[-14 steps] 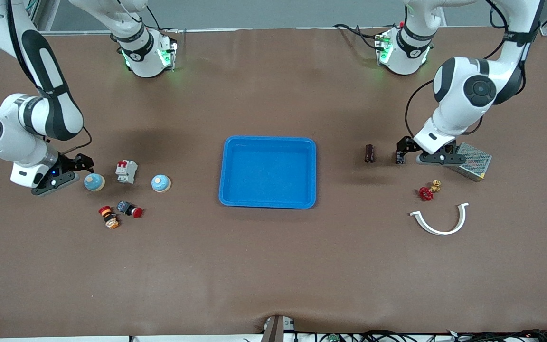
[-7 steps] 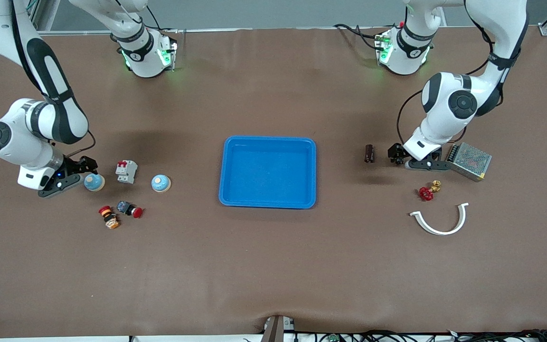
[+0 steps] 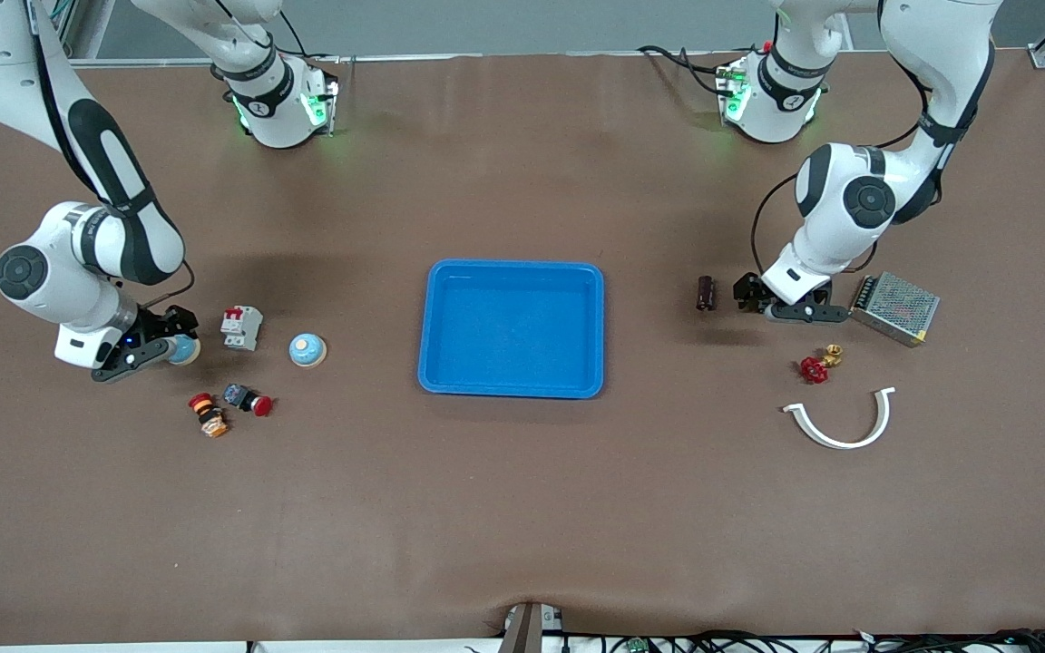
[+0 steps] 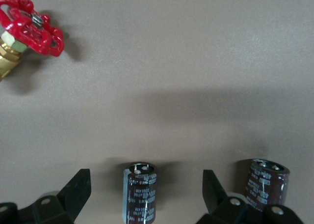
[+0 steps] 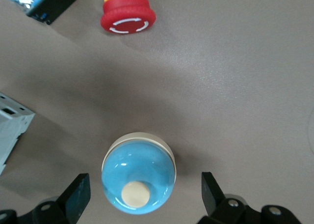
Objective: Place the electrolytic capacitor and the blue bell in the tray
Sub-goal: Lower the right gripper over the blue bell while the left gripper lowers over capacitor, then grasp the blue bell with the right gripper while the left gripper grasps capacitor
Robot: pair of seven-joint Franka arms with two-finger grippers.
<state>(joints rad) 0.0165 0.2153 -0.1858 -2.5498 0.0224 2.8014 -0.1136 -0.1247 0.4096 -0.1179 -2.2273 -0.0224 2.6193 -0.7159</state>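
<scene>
A dark brown electrolytic capacitor stands upright between the fingers of my open left gripper, touching neither. In the front view my left gripper hides it. A second capacitor stands just outside one finger, toward the blue tray at mid-table. My right gripper is open and straddles a blue bell with a cream button, with gaps on both sides. Another blue bell sits between there and the tray.
A white circuit breaker stands between the two bells. Two red push buttons lie nearer the camera. By the left arm lie a red valve, a white curved piece and a metal mesh box.
The left gripper has slid toward the tray and now brackets a capacitor. The right gripper has come down around the bell. Both stayed open.
</scene>
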